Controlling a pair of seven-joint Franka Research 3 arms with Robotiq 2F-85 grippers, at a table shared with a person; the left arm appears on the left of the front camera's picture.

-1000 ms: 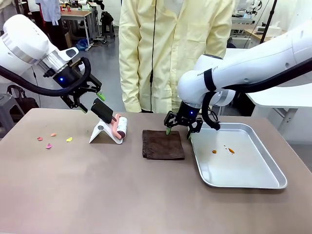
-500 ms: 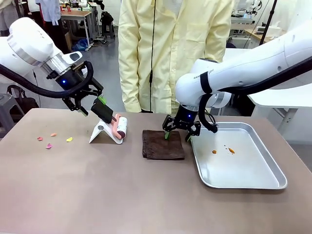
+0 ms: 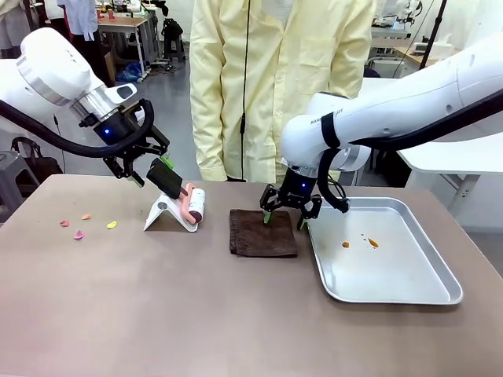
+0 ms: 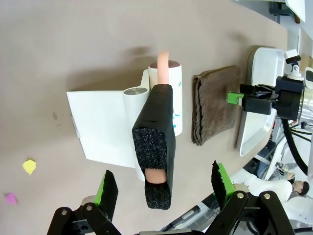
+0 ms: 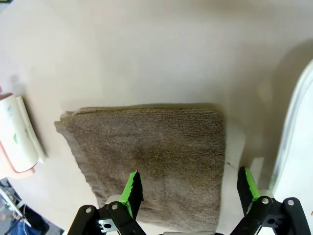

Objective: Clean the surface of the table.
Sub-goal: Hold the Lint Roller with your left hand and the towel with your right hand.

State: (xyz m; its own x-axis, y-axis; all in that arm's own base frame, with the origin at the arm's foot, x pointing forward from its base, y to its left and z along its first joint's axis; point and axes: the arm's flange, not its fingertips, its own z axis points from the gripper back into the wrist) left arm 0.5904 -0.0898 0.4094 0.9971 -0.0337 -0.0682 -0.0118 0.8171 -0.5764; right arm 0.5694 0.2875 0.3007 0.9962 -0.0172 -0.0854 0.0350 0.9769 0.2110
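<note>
Between the left jaws, spread wide & gripping nothing: the black foam handle (image 4: 155, 147) of a lint roller (image 4: 168, 93). Green pads (image 4: 106, 188) sit either side w/ gaps, not touching it. Just past the handle, the roller drum leans in a white stand (image 4: 102, 122). Off to one side of these jaws, well apart: small coloured scraps (image 3: 78, 235) on the bare worktop (image 3: 157, 314).

Right jaws, also wide & empty, hang low at the end of a folded brown cloth (image 5: 151, 152). One finger is over the cloth, the other just off its edge. Contact w/ the cloth can't be told. Just beyond that outer finger: a silver tray (image 3: 393, 267).

The worktop lies under both jaws & runs out on all sides. Prob. rigid, heavy, flat & matte, w/ nothing to grasp, so a tool must clean it. The roller's foam looks soft & grippy, likely light; best hold approx. mid-handle. The cloth looks soft & limp; pinch through the folded layers near an edge.

Count: 1 worktop, 1 roller, 1 stand, 1 cloth, 1 tray, 4 scraps on the worktop, approx. 3 orange-brown specks (image 3: 372, 243) in the tray, 1 person (image 3: 275, 78) in a pale yellow coat on the far side.
</note>
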